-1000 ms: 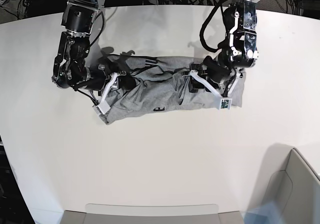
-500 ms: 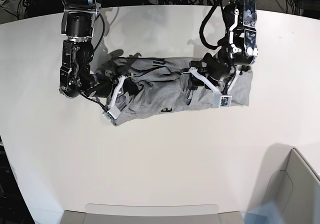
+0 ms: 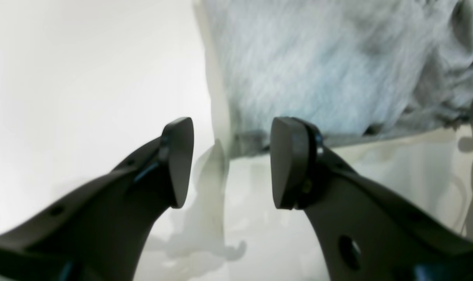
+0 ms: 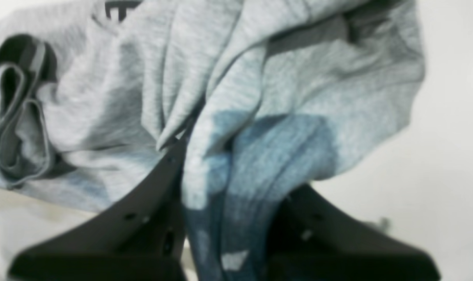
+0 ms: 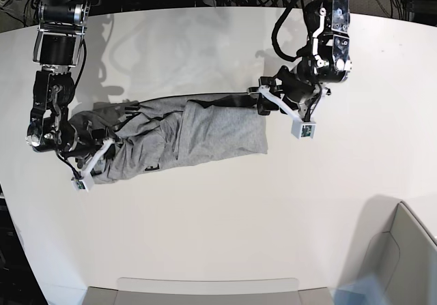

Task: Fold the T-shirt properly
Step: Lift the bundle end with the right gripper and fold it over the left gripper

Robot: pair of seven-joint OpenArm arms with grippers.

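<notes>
Looking through the left wrist view, the left gripper (image 3: 226, 162) has its two dark jaws spread apart with nothing between them, poised just short of a corner of the light heather-grey cotton T-shirt (image 3: 314, 78) at about 1 o'clock. Closing from here might catch only a thin hem, or miss the cloth altogether. No writing shows.

In the right wrist view, the right gripper (image 4: 228, 218) is clamped on a thick bunch of shirt fabric. Gathered folds could slip out unevenly, or stay creased. Part of a black printed letter sits at 11 o'clock, unreadable.

From the base view, the shirt (image 5: 205, 131) lies crumpled lengthwise across the white tabletop (image 5: 225, 230), running from 9 o'clock toward centre. One-sided pulling may drag it rather than flatten it. The small tags on the grippers cannot be read.
</notes>
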